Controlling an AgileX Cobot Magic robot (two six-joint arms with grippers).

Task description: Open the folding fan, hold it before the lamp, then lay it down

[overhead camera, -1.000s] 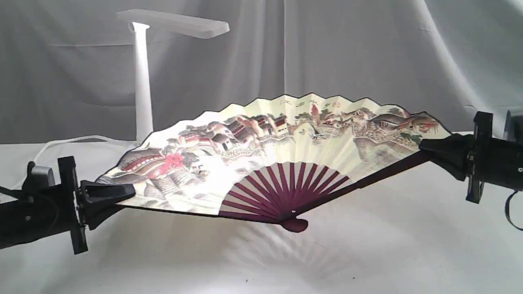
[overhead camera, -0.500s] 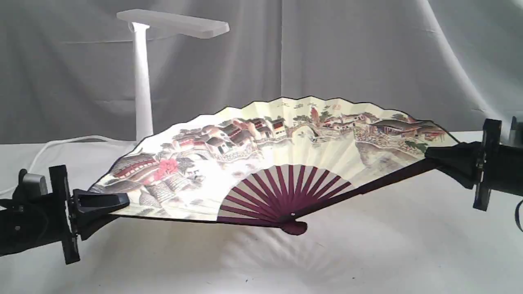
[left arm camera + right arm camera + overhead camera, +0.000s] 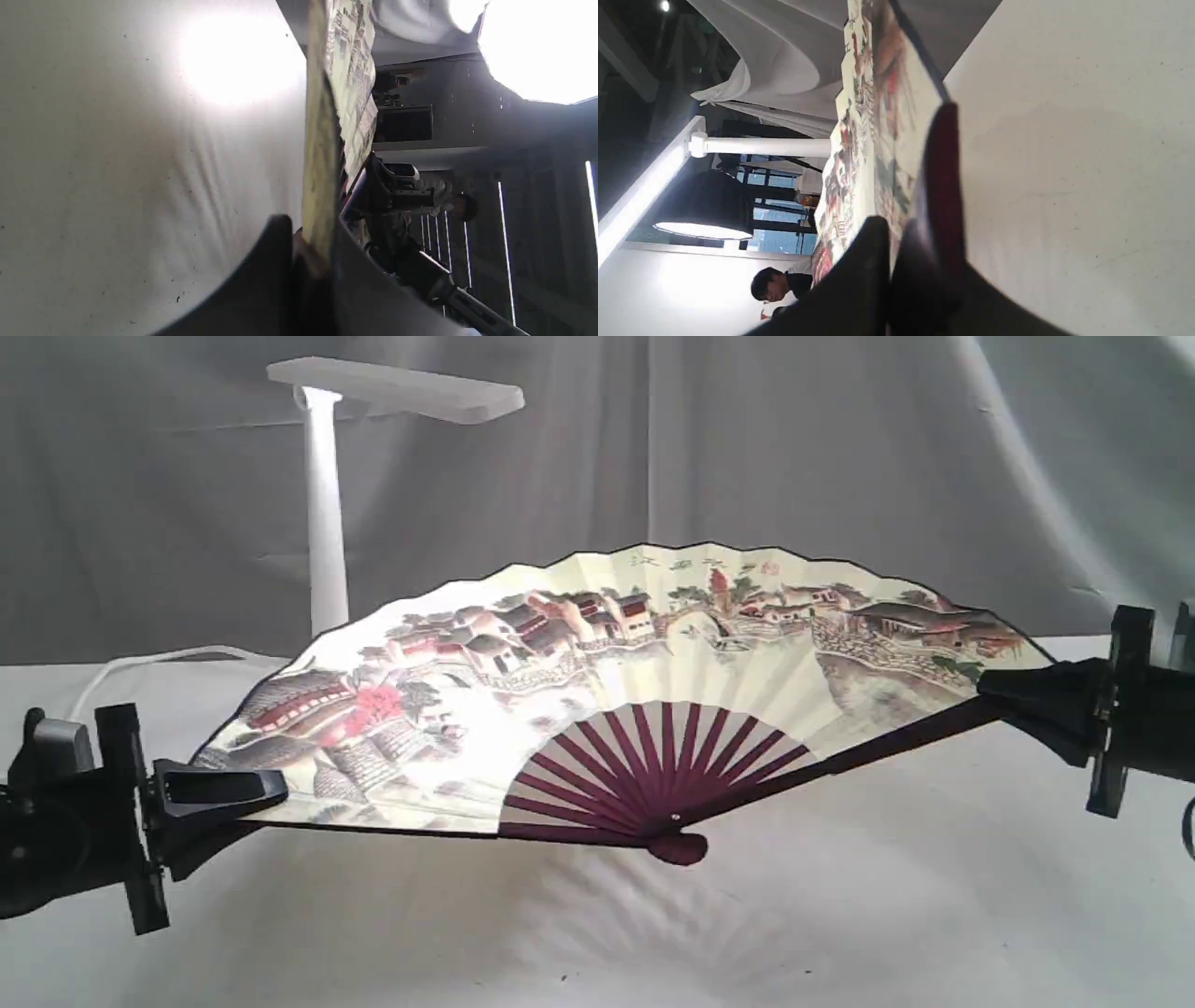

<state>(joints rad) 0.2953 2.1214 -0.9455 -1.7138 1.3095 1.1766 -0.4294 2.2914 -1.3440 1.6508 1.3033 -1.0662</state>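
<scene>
The folding fan (image 3: 597, 681) is spread fully open and held above the white table, its painted village face tilted toward the exterior camera, its maroon pivot low at the centre. My left gripper (image 3: 233, 795) is shut on the fan's left guard, which shows edge-on as the fan (image 3: 320, 154) between its black fingers (image 3: 261, 280). At the right tip my right gripper (image 3: 1013, 695) is shut on the other guard; there the fan (image 3: 878, 140) passes between dark fingers (image 3: 864, 275). The white lamp (image 3: 325, 513) stands behind the fan's left part; its base is hidden. The lamp (image 3: 752, 147) also appears in the right wrist view.
A white cloth covers the table (image 3: 840, 915), and a grey drape (image 3: 794, 457) hangs behind. The lamp's white cord (image 3: 140, 663) runs along the table at the back left. A person (image 3: 775, 284) shows in the background of the right wrist view.
Both grippers have drawn apart, the left one moving left, the right one right. The fan spread wider and tilted up more toward the camera.
</scene>
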